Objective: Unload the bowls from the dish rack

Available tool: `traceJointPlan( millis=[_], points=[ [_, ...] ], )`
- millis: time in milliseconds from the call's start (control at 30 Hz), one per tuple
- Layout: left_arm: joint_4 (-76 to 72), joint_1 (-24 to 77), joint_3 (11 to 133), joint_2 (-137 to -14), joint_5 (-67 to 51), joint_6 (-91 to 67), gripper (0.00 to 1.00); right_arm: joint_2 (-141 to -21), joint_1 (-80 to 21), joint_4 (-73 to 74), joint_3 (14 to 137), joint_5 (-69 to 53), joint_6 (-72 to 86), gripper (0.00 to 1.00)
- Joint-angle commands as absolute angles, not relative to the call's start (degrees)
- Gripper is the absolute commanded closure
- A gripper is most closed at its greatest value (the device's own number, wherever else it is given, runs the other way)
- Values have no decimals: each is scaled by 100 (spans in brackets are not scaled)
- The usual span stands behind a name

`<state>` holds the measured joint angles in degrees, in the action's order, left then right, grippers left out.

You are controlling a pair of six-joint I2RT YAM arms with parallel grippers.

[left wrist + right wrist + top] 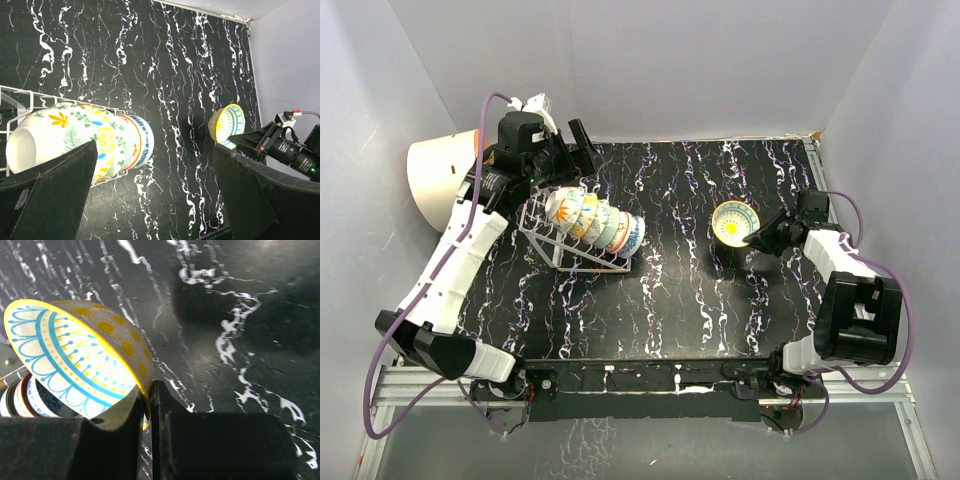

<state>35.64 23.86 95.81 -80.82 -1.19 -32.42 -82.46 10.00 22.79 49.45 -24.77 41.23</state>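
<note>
R claw (149,390) is nearly closed, pinching the rim of a small yellow ceramic bowl with teal line-and-dot pattern inside (75,355). One finger is inside the lip and the other outside. The bowl sits tilted over the black white-veined marble-look tabletop (660,300), right of centre and well apart from the rack (can't tell if its foot touches the surface).

The white wire dish rack (552,252) stands on the left half of the table and holds the rest of the painted ceramic bowls (592,220), approx five. They stand on edge, packed in a row btwn the dividers. A white floral one (70,132) is at the far-left end and a blue-rimmed one (146,142) at the other.

L claw (155,147) is wide open w/ nothing btwn its fingers, hanging above the rack's floral-bowl end.

A large cream-and-orange cylinder (435,180) lies off the table's left edge, behind the L arm.
</note>
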Motion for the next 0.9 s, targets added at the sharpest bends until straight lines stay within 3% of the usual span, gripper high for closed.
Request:
traceJointPlan(
  millis=[0, 600, 867],
  points=[
    [3690, 2406, 9594, -7887, -5, -3101, 3, -8139, 1192, 2167, 4949, -2180, 4267, 92],
    [3612, 2400, 9468, -7861, 40, -3032, 3, -8341, 1759, 1729, 4324, -2234, 4471, 91],
    [3651, 2399, 9548, -7912, 53, -2988, 3, -8356, 1880, 1810, 4202, -2061, 4566, 80]
  ],
)
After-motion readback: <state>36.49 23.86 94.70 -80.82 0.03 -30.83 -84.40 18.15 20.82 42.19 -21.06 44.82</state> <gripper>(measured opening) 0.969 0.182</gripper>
